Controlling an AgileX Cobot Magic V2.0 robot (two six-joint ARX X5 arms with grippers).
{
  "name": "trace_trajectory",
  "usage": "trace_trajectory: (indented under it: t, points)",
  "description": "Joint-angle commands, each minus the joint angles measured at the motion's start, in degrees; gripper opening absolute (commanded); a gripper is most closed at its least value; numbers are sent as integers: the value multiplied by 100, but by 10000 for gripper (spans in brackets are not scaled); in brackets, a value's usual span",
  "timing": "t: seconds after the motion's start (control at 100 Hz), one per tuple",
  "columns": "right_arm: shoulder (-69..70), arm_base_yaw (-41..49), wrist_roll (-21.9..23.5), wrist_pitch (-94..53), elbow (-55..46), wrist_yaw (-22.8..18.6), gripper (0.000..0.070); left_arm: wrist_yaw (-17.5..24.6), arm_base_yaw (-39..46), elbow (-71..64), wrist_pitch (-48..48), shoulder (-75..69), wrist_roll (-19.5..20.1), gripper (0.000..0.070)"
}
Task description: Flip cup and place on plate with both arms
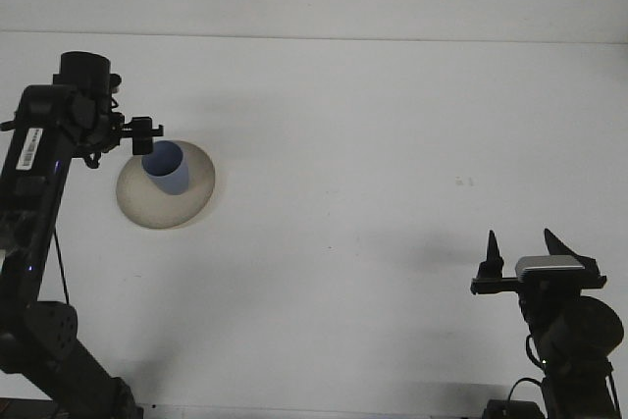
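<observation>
Where the white table point(353, 193) spreads flat and matte under even light, one round plate point(186, 205) lies on its left part, a shallow disc of pale beige with a smooth, dull surface and a slightly darker rim. One cup point(167, 168) stands on that plate, toward its upper left part, mouth up; it is a plain blue tumbler, tapering toward the base, with a smooth wall and no handle visible.

Two arms are in view, both of black, hard-looking parts. The left arm point(39, 174) rises along the left edge, jointed and boxy, with a white label on its upper link and a round black cap at its top. Its gripper point(144, 136) sits just above and beside the cup's rim; from here only a small black block at its tip shows, and I cannot tell whether the fingers stand apart or together, nor whether they touch the cup.

The right gripper point(522, 247) rests low at the right of the table, well apart from the plate and cup. Its two fingers are thin, pointed black blades standing upright with a clear gap between them, holding nothing. Below them sits a small grey rectangular block on a rounded black housing.
</observation>
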Motion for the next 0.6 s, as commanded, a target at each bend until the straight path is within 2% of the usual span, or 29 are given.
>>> trace_trajectory:
  t: [0.0,0.22,0.59]
  points:
    - [13,4,-26,50,74,22,573,-31,7,103,0,-229,-92,434]
    - [13,4,-26,50,74,20,573,-33,-11,-656,527,-1423,-155,433]
    - [13,7,-24,48,74,17,573,-31,-238,-4297,2983,-4389,-238,433]
